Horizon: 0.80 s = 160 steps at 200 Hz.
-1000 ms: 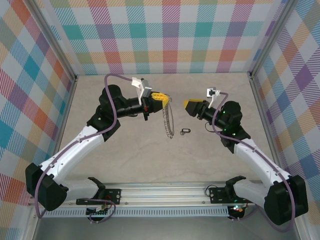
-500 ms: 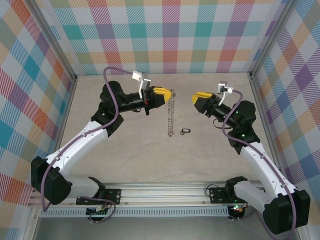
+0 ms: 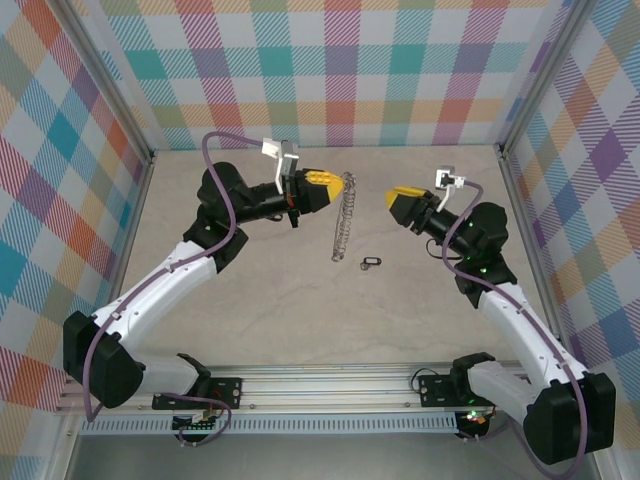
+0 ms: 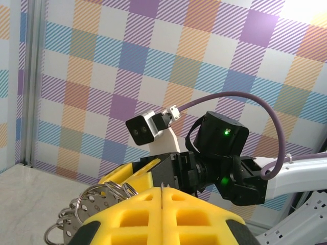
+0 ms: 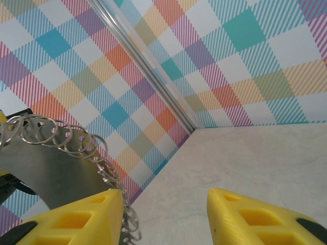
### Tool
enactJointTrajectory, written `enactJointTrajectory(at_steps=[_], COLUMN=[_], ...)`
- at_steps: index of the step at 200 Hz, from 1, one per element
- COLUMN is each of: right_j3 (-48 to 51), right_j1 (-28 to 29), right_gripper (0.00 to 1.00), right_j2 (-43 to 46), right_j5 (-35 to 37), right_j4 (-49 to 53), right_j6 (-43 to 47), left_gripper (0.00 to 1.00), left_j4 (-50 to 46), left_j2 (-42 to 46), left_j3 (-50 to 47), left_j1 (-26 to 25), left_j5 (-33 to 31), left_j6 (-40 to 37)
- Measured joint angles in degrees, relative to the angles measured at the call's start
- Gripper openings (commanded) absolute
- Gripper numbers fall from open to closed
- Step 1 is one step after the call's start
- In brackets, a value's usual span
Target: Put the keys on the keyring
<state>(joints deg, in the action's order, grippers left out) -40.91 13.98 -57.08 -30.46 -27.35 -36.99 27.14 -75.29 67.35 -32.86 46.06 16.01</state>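
- Left gripper (image 3: 343,182): raised over the table (image 3: 260,300) at centre-far, pointing right. Its yellow fingers (image 4: 133,214) are pressed together and clamped on the top of the keyring (image 3: 344,222).
- Keyring: hangs from the left gripper's tip as a narrow, drooping chain of loops. Its lower end sits just left of the key (image 3: 371,263). Whether that end touches the table cannot be told.
- Left wrist view: the keyring's loops bunch at the left side of the closed fingers.
- Key: lies flat on the table, nearer than the gap between the two grippers and apart from both.
- Right gripper (image 3: 394,197): raised at centre-right, pointing left toward the left gripper, with a clear gap between the two.
- Right gripper jaws: apart. In the right wrist view the two yellow fingers (image 5: 255,219) stand separated, with table surface showing between them.
- Right wrist view: the keyring's linked loops lie beyond the left-hand finger, against the checked wall (image 5: 230,61).
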Motion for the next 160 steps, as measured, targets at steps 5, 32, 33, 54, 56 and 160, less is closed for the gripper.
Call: enactJointTrajectory(at_steps=[5, 32, 33, 54, 56, 160], right_j3=[0.0, 0.0, 0.0, 0.09, 0.09, 0.15], right_j1=[-0.04, -0.09, -0.09, -0.09, -0.09, -0.13], right_gripper=[0.48, 0.49, 0.49, 0.49, 0.49, 0.49], right_j2=[-0.13, -0.66, -0.68, -1.38, -1.44, -4.37], right_j5=[0.0, 0.22, 0.22, 0.2, 0.2, -3.3], right_j4=[0.02, 0.02, 0.02, 0.0, 0.0, -0.07], right_j6=[-0.04, -0.28, -0.28, -0.74, -0.72, -2.45], left_gripper=[0.0, 0.0, 0.0, 0.0, 0.0, 0.0], left_j4=[0.0, -1.2, -1.29, -3.8, -4.11, -18.12], left_j2=[0.0, 0.0, 0.0, 0.02, 0.0, 0.02], left_j3=[0.0, 0.0, 0.0, 0.04, 0.04, 0.52], left_j1=[0.0, 0.0, 0.0, -0.07, -0.07, -0.44], left_j5=[-0.02, -0.04, -0.02, 0.0, 0.0, -1.36], left_j6=[-0.22, -2.95, -3.13, -6.99, -7.41, -25.24])
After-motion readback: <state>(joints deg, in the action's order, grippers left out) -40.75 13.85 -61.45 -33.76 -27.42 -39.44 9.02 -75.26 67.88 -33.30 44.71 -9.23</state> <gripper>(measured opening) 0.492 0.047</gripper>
